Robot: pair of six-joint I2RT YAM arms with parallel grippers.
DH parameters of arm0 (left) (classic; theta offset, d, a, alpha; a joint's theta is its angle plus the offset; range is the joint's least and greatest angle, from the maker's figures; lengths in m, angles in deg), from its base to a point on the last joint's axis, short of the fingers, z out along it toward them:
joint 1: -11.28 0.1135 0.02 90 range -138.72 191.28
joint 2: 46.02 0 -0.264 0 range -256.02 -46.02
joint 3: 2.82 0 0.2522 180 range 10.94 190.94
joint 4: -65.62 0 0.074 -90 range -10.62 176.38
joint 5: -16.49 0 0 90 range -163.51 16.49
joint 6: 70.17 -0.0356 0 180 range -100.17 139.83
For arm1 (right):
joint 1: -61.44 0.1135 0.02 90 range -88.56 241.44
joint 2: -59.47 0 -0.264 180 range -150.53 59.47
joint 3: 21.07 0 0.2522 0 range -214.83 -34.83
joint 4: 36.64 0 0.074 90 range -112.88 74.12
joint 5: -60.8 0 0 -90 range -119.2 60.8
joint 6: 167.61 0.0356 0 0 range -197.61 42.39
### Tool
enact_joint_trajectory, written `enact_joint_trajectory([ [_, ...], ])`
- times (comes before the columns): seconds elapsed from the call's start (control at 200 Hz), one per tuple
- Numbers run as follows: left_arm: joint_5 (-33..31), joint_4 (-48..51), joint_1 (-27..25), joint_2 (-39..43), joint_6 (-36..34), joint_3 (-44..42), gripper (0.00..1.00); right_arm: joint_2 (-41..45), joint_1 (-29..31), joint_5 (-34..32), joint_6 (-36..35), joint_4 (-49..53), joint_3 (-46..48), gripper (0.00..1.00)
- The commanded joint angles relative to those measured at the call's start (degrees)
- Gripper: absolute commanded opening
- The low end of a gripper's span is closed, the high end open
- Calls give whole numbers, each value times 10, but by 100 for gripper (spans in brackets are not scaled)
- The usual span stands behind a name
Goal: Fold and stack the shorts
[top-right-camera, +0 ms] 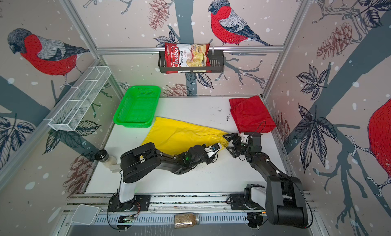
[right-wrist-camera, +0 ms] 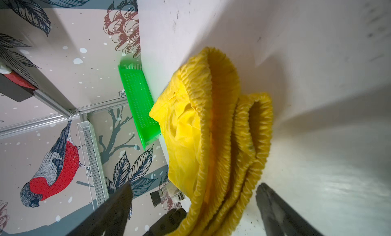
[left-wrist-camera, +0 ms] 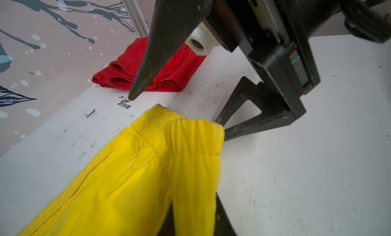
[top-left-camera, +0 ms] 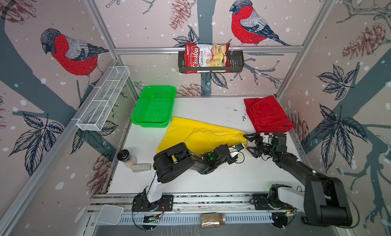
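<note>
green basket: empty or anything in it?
Empty. In both top views the green basket shows a bare mesh floor; yellow shorts and red shorts lie outside it.

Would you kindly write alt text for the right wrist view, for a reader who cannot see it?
The yellow shorts, waistband bunched, fill the middle between the fingers of the open right gripper. A green basket sits beyond on the white table.

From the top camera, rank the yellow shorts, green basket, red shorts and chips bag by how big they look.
1. yellow shorts, though partly under the left arm
2. green basket
3. red shorts and chips bag look alike; the bag sits higher, nearer the camera, so I leave them unranked.
</note>
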Motion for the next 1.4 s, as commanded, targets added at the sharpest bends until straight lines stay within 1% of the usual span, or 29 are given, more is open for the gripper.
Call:
enact_joint_trajectory([
  [0.0,-6,-36,-4,-3,-27,0,11,-12,11,12,37,-58,2,93],
  [0.135,-6,-37,-11,-5,-40,-2,12,-43,23,15,47,-87,-2,93],
  [0.265,-9,-41,-15,-4,-41,-4,18,-80,30,14,43,-104,-1,91],
  [0.42,-44,-48,-17,-4,-27,-4,18,-88,33,26,40,-99,3,91],
  [0.52,-31,-48,-17,-4,-29,-4,18,-87,33,21,34,-95,9,92],
  [0.595,-24,-48,-17,-3,-29,-4,18,-99,34,23,38,-111,9,91],
  [0.645,-22,-49,-17,-2,-29,-4,20,-109,34,25,45,-137,12,86],
  [0.68,-21,-49,-17,0,-28,-3,23,-117,33,25,53,-155,17,81],
  [0.765,-21,-44,-17,6,-27,-2,35,-137,28,35,53,-173,17,62],
  [0.81,-24,-39,-17,11,-24,-4,41,-138,27,31,30,-151,11,51],
  [0.885,-34,-36,-17,26,-19,-15,51,-130,27,0,-41,-59,-14,39],
  [0.971,-46,-33,-18,47,-11,-33,56,-115,27,-48,-135,47,-45,28],
  [1.066,-55,-22,-17,72,1,-56,60,-100,26,-84,-205,123,-67,19],
  [1.131,-65,-11,-17,92,18,-72,62,-91,27,-103,-243,165,-84,16],
  [1.231,-89,24,-12,124,51,-91,62,-75,26,-135,-293,231,-119,13],
  [1.391,-114,147,16,177,145,-97,60,-42,26,-186,-372,329,-186,12],
])
